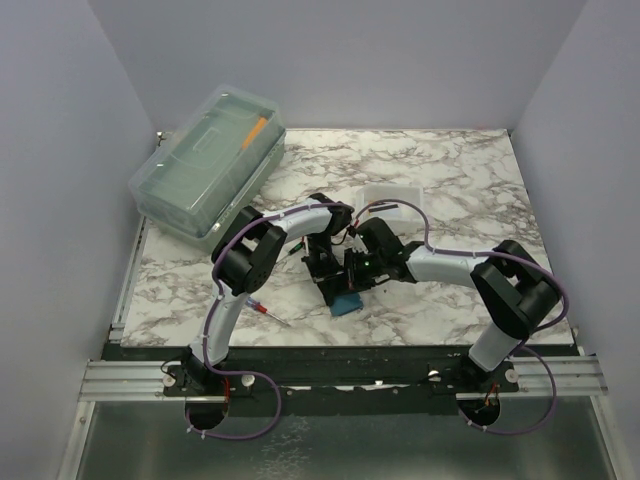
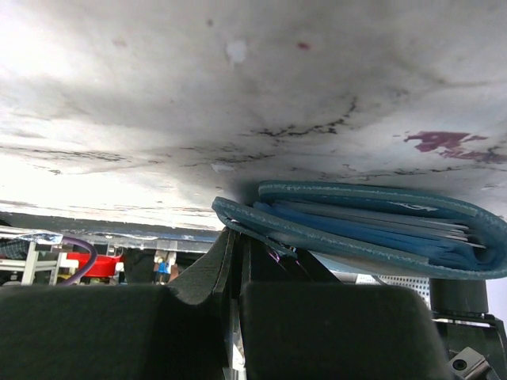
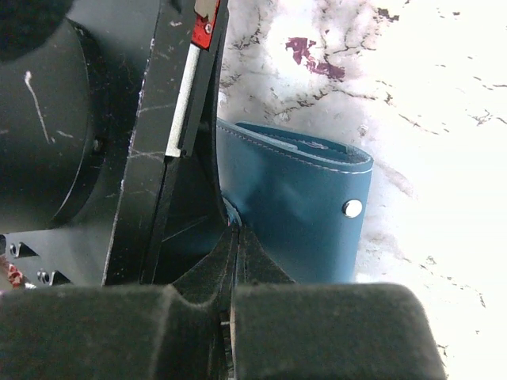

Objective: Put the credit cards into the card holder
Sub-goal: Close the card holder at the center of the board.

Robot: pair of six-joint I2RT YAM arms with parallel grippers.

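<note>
The teal-blue card holder (image 1: 346,303) lies folded on the marble table, between both grippers. In the left wrist view the card holder (image 2: 356,226) shows edge-on, with thin pale edges (image 2: 380,212) between its leaves; I cannot tell whether they are cards. My left gripper (image 2: 238,247) is shut, pinching its lower leaf at the corner. In the right wrist view the card holder (image 3: 293,206) shows its outer face and a metal snap (image 3: 352,208). My right gripper (image 3: 239,237) is shut on its edge. From above, the left gripper (image 1: 327,266) and right gripper (image 1: 354,274) meet over it. No loose credit cards show.
A big clear lidded box (image 1: 208,165) with an orange item on top (image 1: 255,132) stands at the back left. A small translucent white tray (image 1: 393,197) sits behind the grippers. A screwdriver with a blue-and-red handle (image 1: 264,311) lies near the left arm. The left arm's black body (image 3: 87,142) is close beside the right gripper.
</note>
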